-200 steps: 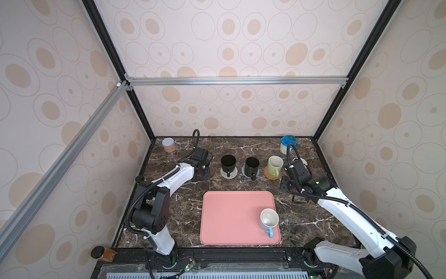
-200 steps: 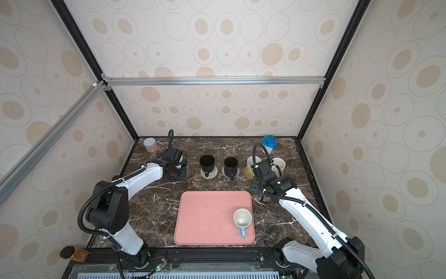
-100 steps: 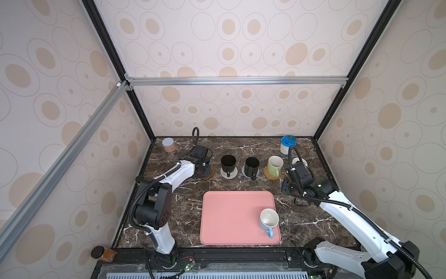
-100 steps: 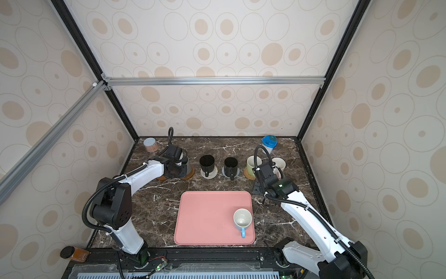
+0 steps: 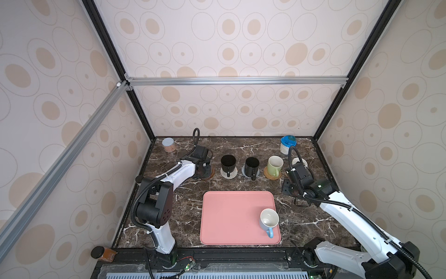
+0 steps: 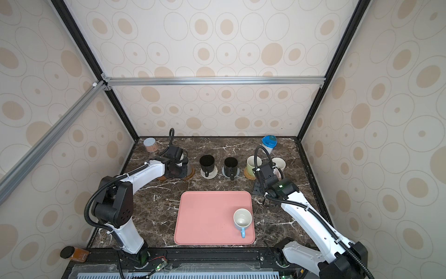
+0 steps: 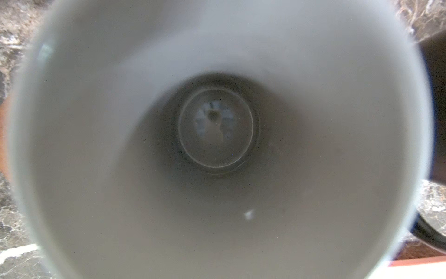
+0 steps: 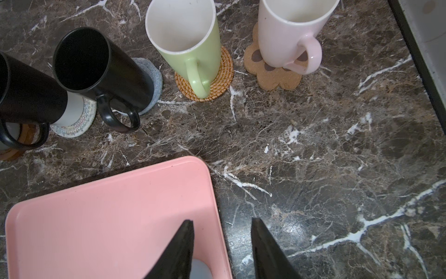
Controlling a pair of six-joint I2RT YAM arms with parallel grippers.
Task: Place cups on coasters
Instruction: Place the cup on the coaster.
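Note:
My left gripper [image 5: 203, 166] hangs over a brown wooden coaster [image 5: 211, 174] at the row's left end, shut on the grey cup [image 7: 217, 193], whose inside fills the left wrist view. Two black cups [image 5: 228, 163] [image 5: 251, 165] stand on the whitish [image 8: 77, 120] and blue-grey [image 8: 154, 82] coasters. The light green cup [image 8: 190, 36] stands on the rattan coaster [image 8: 217, 79], the white-pink cup [image 8: 289, 31] on the paw coaster [image 8: 272, 75]. My right gripper [image 8: 222, 221] is open and empty above the tray's far right corner. A white and blue cup [image 5: 269, 218] stands on the tray.
The pink tray [image 5: 231, 217] lies at the front middle of the marble table. A white jar with a blue lid [image 5: 287, 145] stands at the back right, a small pinkish can [image 5: 168, 144] at the back left. Black frame posts border the table.
My right gripper has moved a little to the front and right. The left arm has hardly moved.

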